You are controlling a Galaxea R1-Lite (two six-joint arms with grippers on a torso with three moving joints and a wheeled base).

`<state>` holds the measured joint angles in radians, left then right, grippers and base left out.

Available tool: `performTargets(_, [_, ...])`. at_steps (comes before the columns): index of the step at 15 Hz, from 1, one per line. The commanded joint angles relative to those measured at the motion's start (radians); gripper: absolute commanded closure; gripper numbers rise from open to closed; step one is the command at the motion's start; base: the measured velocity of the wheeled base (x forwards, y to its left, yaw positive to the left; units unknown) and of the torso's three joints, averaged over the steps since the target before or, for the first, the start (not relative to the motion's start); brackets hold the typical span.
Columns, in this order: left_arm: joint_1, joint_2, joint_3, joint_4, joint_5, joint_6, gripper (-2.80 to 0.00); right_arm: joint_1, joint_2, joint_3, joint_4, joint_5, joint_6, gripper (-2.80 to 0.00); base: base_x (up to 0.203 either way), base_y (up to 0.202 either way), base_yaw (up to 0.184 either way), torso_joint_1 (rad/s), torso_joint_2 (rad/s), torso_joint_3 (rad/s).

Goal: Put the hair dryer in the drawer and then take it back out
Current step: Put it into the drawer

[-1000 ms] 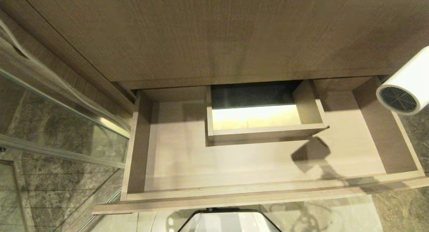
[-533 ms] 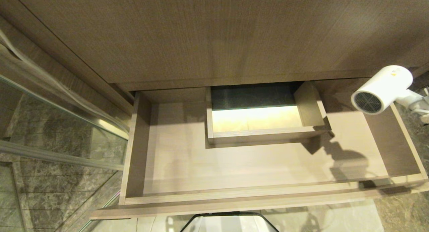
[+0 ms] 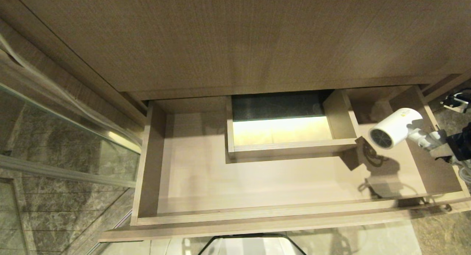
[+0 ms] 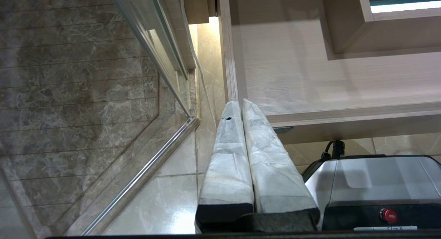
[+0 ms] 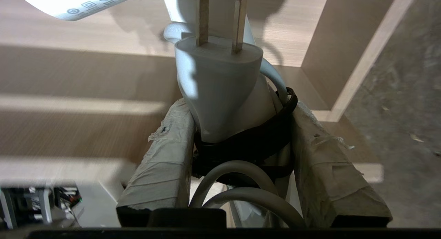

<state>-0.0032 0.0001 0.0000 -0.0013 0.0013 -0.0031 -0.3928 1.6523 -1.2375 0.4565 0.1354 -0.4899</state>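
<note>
Your right gripper has its jaws clamped on the dryer by the handle and bundled cord, plug sticking out between the fingers. The dryer hangs over the right end of the open drawer, grille facing left. Left gripper sits parked by the drawer's left front corner, jaws pressed together.

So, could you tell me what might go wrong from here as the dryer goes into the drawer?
The right gripper clamps the handle and bundled cord rather than the body, so the hair dryer may swing or slip. It hangs close to the drawer's right wall and the boxed cut-out, so the barrel could knock either. A loose cord loop might snag the rim.
</note>
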Motion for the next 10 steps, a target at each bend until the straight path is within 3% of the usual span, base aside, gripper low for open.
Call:
performTargets(1, [0.0, 0.0, 0.001, 0.0, 0.0, 0.001, 0.0, 0.023, 0.102, 0.002, -0.045, -0.014, 0.042, 0.0, 0.0, 0.0, 0.0, 0.0, 0.0, 0.0])
performTargets(4, [0.0, 0.0, 0.002, 0.0, 0.0, 0.0, 0.0, 0.045, 0.211, -0.095, -0.114, -0.021, 0.117, 0.0, 0.0, 0.0, 0.0, 0.0, 0.0, 0.0])
performTargets(10, [0.0, 0.0, 0.0, 0.0, 0.0, 0.0, 0.0, 0.051, 0.407, -0.225, -0.31, -0.052, 0.126, 0.0, 0.0, 0.0, 0.0, 0.0, 0.0, 0.0])
